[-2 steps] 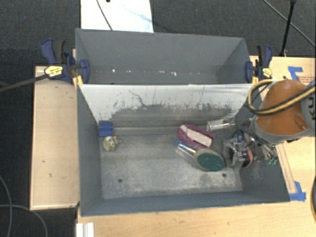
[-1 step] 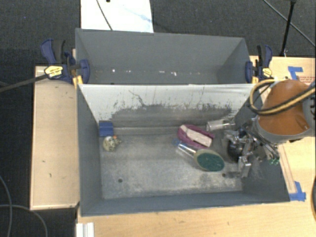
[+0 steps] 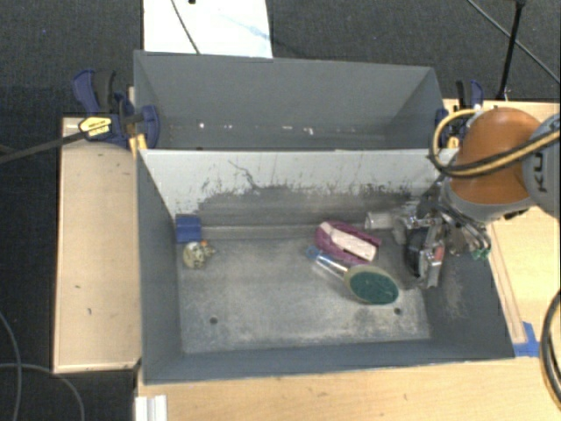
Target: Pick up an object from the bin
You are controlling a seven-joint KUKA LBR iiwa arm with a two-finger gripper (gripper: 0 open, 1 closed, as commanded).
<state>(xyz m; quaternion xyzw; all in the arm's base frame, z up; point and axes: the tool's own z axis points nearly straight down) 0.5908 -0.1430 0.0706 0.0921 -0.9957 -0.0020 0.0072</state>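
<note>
gripper (image 3: pixel 427 257) at bin's (image 3: pixel 263 310) 3 o'clock, green disc (image 3: pixel 373 286) at its 8; grip can't tell, nothing visibly picked yet.

A robotics lab: a robot arm (image 3: pixel 495 160) over a grey metal bin (image 3: pixel 289 103) on dark carpet (image 3: pixel 53 24).

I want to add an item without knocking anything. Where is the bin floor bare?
Bare: the bin floor at middle and front, between the blue block and yellowish thing at left and the pink thing. Crowded: the right, where pink thing, green disc and end effector sit close.
</note>
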